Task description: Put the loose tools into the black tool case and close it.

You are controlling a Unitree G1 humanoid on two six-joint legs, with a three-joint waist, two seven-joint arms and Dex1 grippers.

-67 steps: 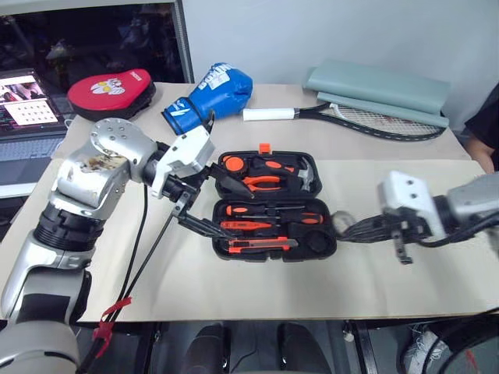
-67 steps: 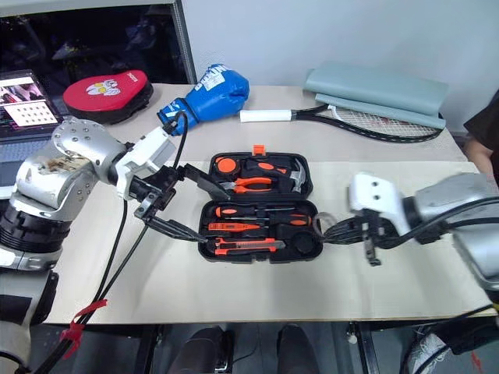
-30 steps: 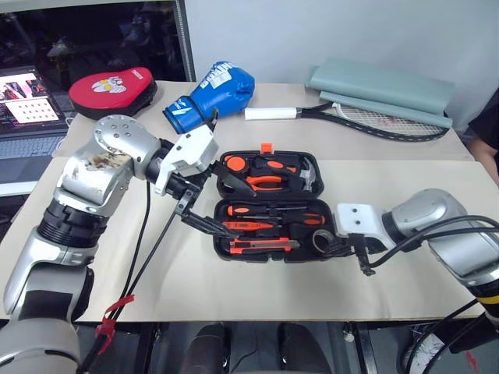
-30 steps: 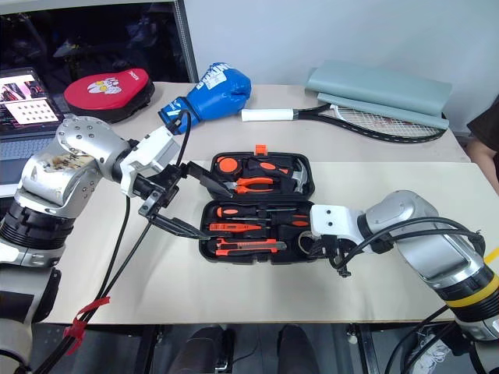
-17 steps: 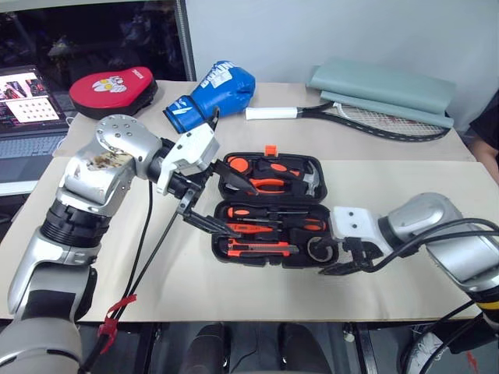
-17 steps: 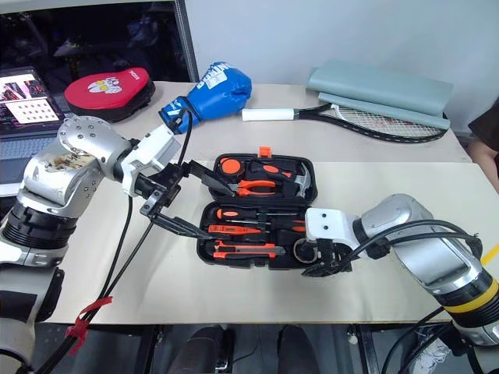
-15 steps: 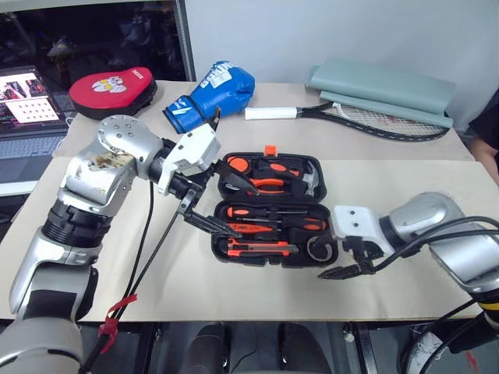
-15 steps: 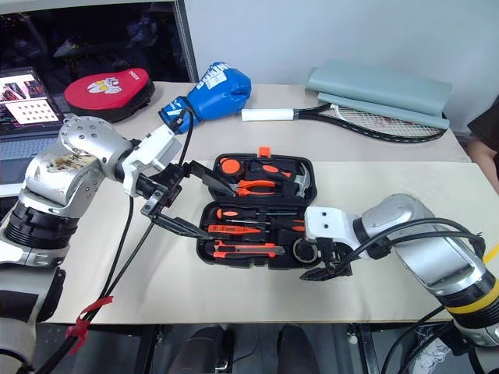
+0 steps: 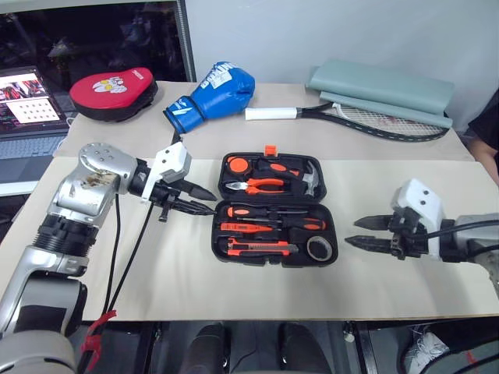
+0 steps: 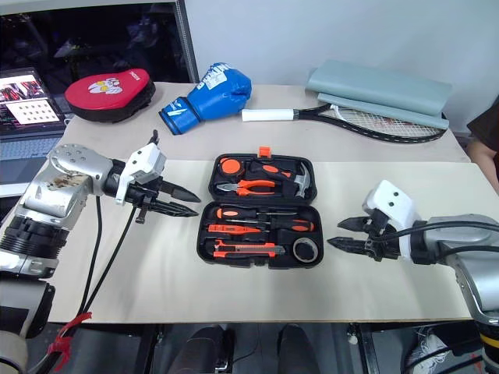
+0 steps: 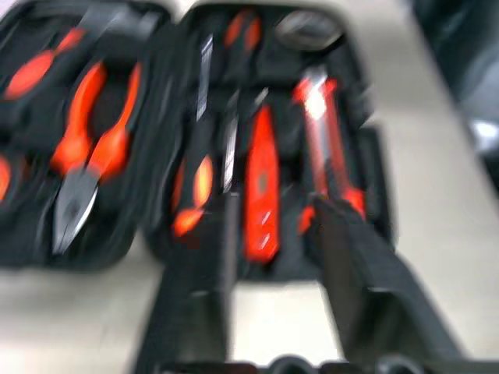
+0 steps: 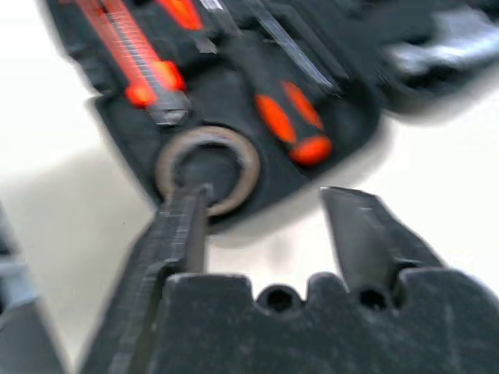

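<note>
The black tool case (image 9: 215,241) lies open at the middle of the table, its orange latch (image 9: 269,149) at the far edge. In its near half sit two screwdrivers (image 9: 265,212), a red tester screwdriver (image 9: 253,228), the utility knife (image 9: 253,248) and the tape roll (image 9: 318,248). Pliers (image 9: 265,184) and a hammer (image 9: 308,179) rest in the far half. My left gripper (image 9: 215,202) hovers just left of the case, open by a narrow gap and empty. To the case's right, my right gripper (image 9: 350,232) points at the tape roll (image 12: 207,167), open and empty.
At the back of the table lie a red-and-black punch pad (image 9: 113,89), a blue boxing glove (image 9: 210,93), a racket (image 9: 351,115) and a grey-green folded mat (image 9: 382,89). A laptop (image 9: 27,101) stands at the far left. A person's arm shows at the right edge (image 9: 487,132).
My left gripper has drawn back leftward off the case and its fingers have narrowed. My right gripper has pulled away to the right from the tape roll, which stays in the case.
</note>
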